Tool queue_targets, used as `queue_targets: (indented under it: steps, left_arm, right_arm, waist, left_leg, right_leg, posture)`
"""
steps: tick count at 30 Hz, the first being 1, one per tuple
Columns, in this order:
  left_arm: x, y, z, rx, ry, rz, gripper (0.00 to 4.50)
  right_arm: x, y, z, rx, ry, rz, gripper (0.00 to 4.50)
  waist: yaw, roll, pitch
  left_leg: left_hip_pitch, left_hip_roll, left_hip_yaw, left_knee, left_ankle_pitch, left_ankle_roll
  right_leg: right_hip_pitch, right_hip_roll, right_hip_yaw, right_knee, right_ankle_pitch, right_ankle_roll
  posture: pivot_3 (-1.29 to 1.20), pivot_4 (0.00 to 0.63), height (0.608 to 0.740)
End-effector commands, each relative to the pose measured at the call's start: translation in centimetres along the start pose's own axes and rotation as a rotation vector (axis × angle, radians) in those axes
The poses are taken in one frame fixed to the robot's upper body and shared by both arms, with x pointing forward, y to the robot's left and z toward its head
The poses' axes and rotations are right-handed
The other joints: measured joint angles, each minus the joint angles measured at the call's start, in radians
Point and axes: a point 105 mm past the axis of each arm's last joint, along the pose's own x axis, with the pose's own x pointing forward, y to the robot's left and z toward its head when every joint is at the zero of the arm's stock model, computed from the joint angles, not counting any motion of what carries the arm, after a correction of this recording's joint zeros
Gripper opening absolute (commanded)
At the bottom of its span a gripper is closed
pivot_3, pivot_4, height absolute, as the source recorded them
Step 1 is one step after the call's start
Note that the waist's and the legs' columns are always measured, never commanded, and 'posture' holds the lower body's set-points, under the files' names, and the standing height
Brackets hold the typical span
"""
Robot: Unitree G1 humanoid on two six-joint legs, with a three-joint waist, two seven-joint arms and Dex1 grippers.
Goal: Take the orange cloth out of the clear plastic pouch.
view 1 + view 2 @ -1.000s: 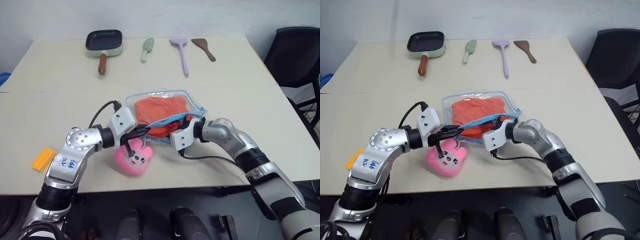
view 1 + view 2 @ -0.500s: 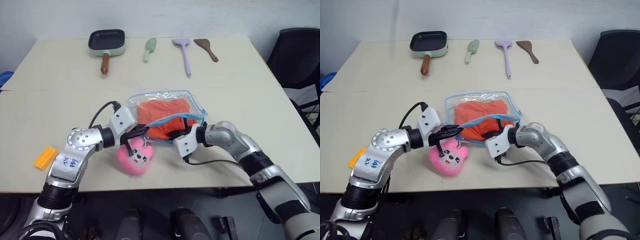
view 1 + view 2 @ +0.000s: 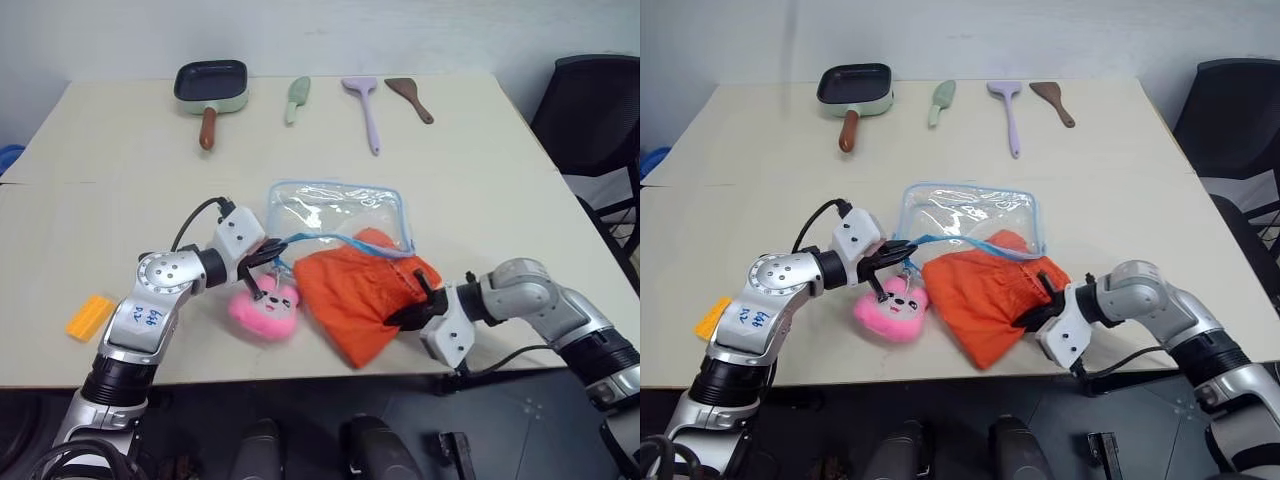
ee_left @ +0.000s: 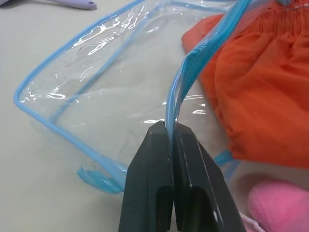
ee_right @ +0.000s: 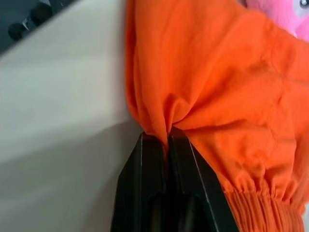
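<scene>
The orange cloth lies spread on the table near the front edge, mostly outside the clear plastic pouch; only its far tip is still inside, behind the pouch's blue zipper edge. My right gripper is shut on a fold at the cloth's right side; the pinched fabric shows between the fingers in the right wrist view. My left gripper is shut on the pouch's blue zipper edge at its near left corner. The pouch looks otherwise empty. Its pink plush charm lies just in front of the left gripper.
At the far edge lie a pan with a brown handle, a green spatula, a purple spatula and a brown spatula. A yellow-orange brick sits at the front left. A black chair stands to the right.
My right gripper closed on the cloth and drew it to the right and toward the front edge, mostly out of the pouch. The left gripper kept its hold on the zipper edge.
</scene>
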Motion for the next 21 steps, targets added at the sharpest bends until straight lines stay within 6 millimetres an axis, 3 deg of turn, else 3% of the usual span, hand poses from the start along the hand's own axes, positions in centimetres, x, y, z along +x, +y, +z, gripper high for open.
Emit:
queue_targets:
  steps: [1,4,12,15,18,21]
  left_arm:
    - [-0.9,0.9,0.3,0.037,-0.001,0.044,0.0]
    - [-1.4,0.7,0.1,0.044,0.008,0.032,0.0]
    - [-1.5,-0.1,-0.5,0.055,0.019,0.003,0.0]
    - [-1.6,-1.0,-0.5,0.077,0.029,-0.039,0.0]
    - [-1.7,-1.4,-1.0,0.09,0.046,-0.052,0.0]
    - [-1.9,-1.4,-1.4,0.097,0.061,-0.047,0.0]
  right_arm:
    - [-3.2,0.3,-3.4,0.055,0.168,-0.024,0.01]
    - [-6.3,1.4,-7.1,0.148,0.349,-0.05,0.01]
    - [-8.1,2.4,-9.9,0.243,0.466,-0.104,0.01]
    - [-8.2,1.6,-11.0,0.376,0.48,-0.233,0.01]
    - [-8.8,-0.6,-12.2,0.552,0.469,-0.442,0.01]
    - [-9.8,-0.8,-12.8,0.547,0.534,-0.468,0.01]
  waist:
    - [0.0,0.0,0.0]
    - [-0.001,0.0,0.0]
    - [-0.002,0.0,0.0]
    - [-0.002,0.0,0.0]
    - [-0.006,0.0,0.0]
    - [-0.005,0.001,0.001]
  left_leg:
    - [0.0,0.0,0.0,0.0,0.0,0.0]
    - [0.005,0.0,0.001,-0.001,0.0,0.0]
    - [0.012,0.0,0.002,-0.003,-0.001,0.001]
    - [0.012,0.0,0.001,-0.003,0.0,0.0]
    - [0.013,0.0,0.001,-0.002,0.0,0.0]
    - [0.013,0.0,0.002,-0.003,0.0,-0.001]
  right_leg:
    - [0.0,0.0,0.0,0.0,0.0,0.0]
    - [0.004,0.0,0.001,-0.001,0.0,0.0]
    - [0.012,0.0,0.001,-0.005,0.0,0.0]
    - [0.014,0.0,0.001,-0.005,0.0,0.0]
    - [0.015,0.0,0.001,-0.006,0.0,0.0]
    - [0.015,0.0,0.001,-0.005,0.0,0.0]
  posture:
    - [0.0,0.15,0.74]
    - [0.0,0.15,0.74]
    - [0.0,0.15,0.74]
    - [0.0,0.15,0.74]
    - [0.0,0.15,0.74]
    - [0.0,0.15,0.74]
